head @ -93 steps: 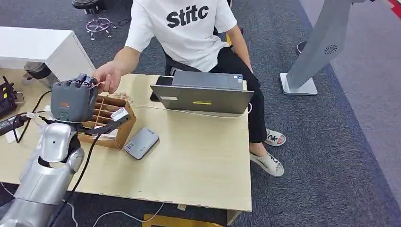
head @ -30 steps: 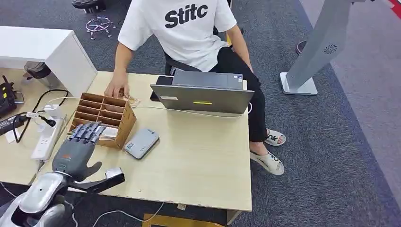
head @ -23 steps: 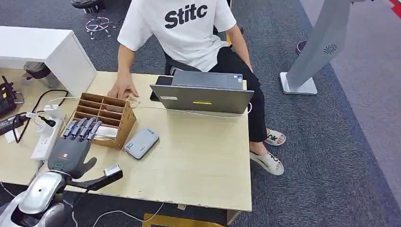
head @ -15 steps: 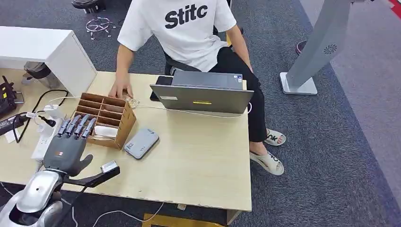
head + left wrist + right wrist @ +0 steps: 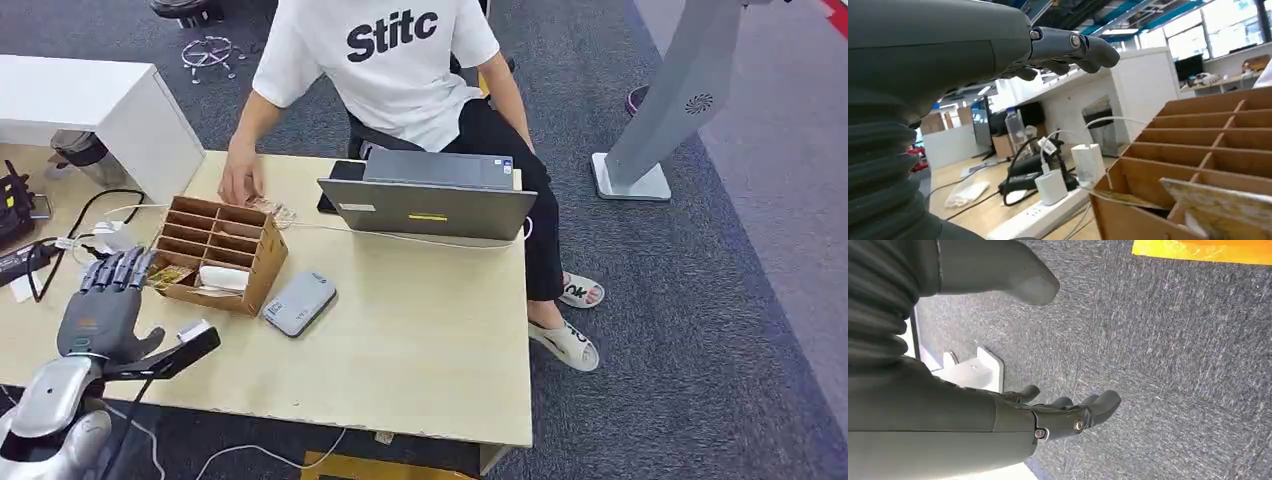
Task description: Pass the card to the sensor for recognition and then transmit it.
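The left robot hand (image 5: 100, 305) is empty with fingers spread, just left of the wooden box (image 5: 222, 250) on the worktop (image 5: 420, 330), a card (image 5: 168, 276) lies in the box, and the right robot hand (image 5: 1058, 417) hangs empty over the floor.

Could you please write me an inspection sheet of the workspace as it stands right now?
Surface: light wooden table, bare at its near right.
Job's things: wooden slotted box with cards in its near slots; grey card reader flat beside it.
Clutter: laptop, phone behind it.
Hands: left hand holds nothing, fingers apart near the box; right hand hangs over carpet, holding nothing.
Cables: white power strip with chargers; thin cable from the laptop.
Surroundings: a seated person, hand on the table; grey stand.
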